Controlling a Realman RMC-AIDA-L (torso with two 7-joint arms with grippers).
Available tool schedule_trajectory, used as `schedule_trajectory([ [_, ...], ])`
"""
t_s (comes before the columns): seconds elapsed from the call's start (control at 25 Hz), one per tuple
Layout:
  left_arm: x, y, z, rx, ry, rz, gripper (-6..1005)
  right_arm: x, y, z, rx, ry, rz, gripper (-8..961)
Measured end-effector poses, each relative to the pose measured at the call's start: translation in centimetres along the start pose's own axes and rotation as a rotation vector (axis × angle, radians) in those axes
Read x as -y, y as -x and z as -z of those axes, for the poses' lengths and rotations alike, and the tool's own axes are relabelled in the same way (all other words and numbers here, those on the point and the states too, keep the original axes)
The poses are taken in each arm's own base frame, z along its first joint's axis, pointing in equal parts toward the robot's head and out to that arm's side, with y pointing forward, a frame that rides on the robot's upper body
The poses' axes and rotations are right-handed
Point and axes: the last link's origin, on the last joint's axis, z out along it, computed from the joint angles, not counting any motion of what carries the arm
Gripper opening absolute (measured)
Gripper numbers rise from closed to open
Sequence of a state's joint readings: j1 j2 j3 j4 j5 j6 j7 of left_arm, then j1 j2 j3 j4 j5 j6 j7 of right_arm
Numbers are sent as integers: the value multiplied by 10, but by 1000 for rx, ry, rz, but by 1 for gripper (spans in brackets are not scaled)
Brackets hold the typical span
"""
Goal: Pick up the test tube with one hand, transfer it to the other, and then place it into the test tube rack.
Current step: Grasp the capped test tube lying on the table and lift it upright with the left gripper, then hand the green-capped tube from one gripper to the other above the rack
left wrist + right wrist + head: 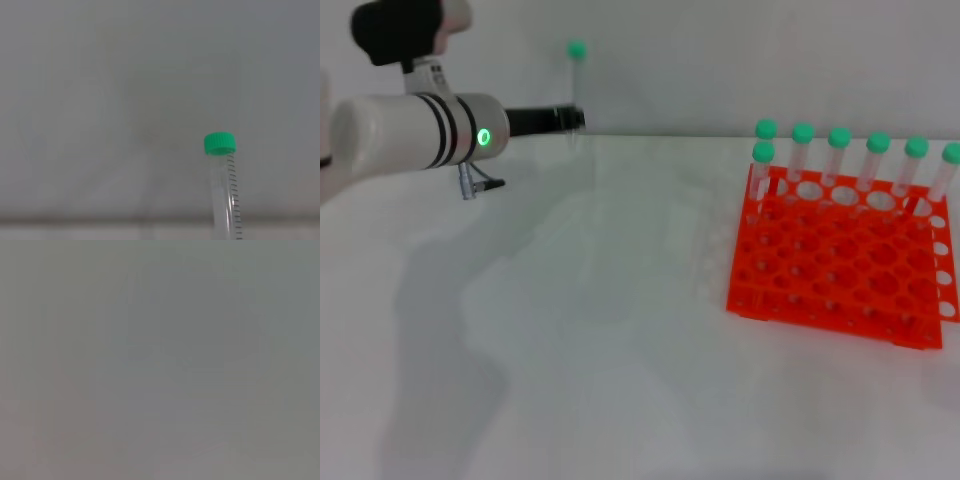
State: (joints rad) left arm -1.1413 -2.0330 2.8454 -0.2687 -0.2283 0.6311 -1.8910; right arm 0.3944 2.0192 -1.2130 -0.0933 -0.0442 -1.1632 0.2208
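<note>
In the upper left of the head view, the left gripper (pixel 572 120) reaches out level above the white table (pixel 590 350), its black fingers closed on the test tube (pixel 577 95). The tube stands upright, green cap on top. The orange test tube rack (pixel 840 262) sits at the right of the frame with seven capped tubes (pixel 838 152) along its back. The right gripper is out of sight.

White table (pixel 620 380), eight green-capped tubes (pixel 838 150) upright.
</note>
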Motion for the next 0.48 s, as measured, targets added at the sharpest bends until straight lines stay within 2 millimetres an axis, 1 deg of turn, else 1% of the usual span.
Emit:
schedule_trajectory([
  [0.08,3,0,2,-103,13,19,189,2,-1,3,-3,-7,-51,835],
  [0.16,8,4,8,-221,42,-6,189,5,-2,5,-7,-13,-133,835],
  [0.24,8,13,16,-340,81,-48,189,7,-3,7,-11,-8,-199,835],
  [0.32,3,25,23,-453,118,-114,189,7,-2,7,-10,5,-227,835],
  [0.4,-5,40,32,-555,144,-223,189,5,1,9,2,43,-246,835],
  [0.48,-18,60,42,-645,165,-368,189,1,7,11,26,116,-272,835],
])
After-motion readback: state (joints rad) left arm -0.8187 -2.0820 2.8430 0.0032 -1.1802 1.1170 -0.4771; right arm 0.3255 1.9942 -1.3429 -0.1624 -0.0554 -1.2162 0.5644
